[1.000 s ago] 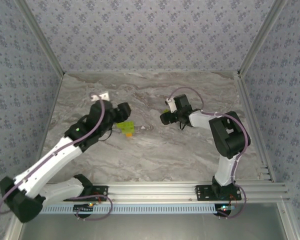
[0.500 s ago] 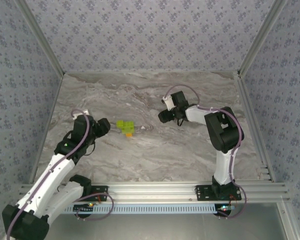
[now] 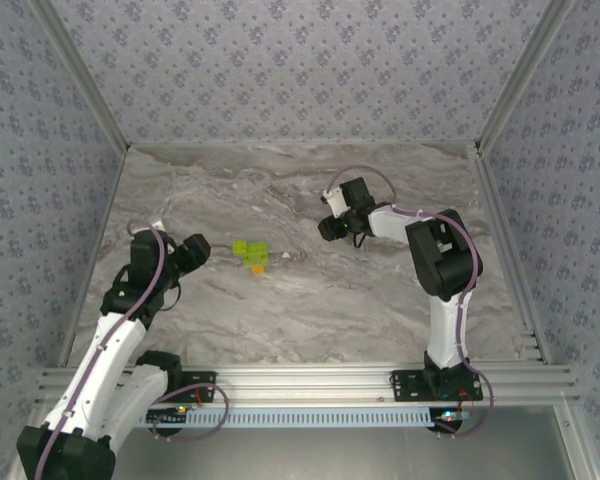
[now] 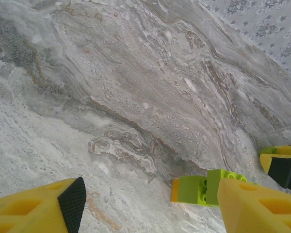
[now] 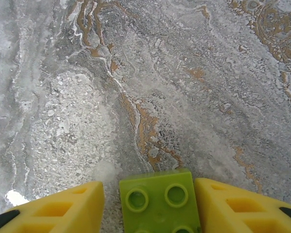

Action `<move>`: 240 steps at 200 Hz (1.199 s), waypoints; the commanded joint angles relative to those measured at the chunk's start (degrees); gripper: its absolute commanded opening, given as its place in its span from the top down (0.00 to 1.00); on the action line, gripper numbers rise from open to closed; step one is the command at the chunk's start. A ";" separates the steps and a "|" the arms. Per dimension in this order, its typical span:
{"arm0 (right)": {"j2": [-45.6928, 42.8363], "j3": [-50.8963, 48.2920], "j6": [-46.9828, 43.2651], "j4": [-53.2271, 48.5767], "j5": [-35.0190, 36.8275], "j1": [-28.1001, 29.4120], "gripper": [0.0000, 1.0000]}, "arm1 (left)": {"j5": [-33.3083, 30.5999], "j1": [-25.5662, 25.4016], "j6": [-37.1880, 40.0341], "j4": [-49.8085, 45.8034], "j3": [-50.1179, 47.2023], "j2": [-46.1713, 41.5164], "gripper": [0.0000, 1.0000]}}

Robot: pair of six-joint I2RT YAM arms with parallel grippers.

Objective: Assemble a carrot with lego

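Looks partly built: carrot [image 3: 252, 254] on the table [image 3: 380, 310], orange brick with some green leaves joined; left gripper [image 4: 150, 206] open, empty, near it; right gripper [image 3: 330, 228] astride a loose green brick [image 5: 159, 201], grip uncertain; that brick left to attach.

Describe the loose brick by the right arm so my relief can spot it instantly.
On the marble table, find the right gripper, reaching in toward the middle. Between its yellow jaws lies a single lime-green brick, studs facing up. Unlike the joined green-and-orange cluster over toward the left gripper, it sits alone, with no orange on it.
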 commanded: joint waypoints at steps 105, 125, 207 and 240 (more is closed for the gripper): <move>0.38 -0.25 -0.53 -4.14 1.54 1.93 0.38 | 5.40 2.58 3.08 1.48 0.07 -0.16 0.27; 0.08 -0.82 -0.14 -3.94 1.52 1.97 0.38 | 6.11 2.98 3.16 1.40 0.25 -0.41 0.27; -1.25 -12.45 5.28 7.53 1.41 2.38 0.41 | 6.43 3.22 3.26 1.28 0.16 -0.60 0.27; -2.98 -16.82 6.47 12.91 2.50 3.04 0.47 | 6.50 3.20 3.17 1.67 0.33 0.06 0.27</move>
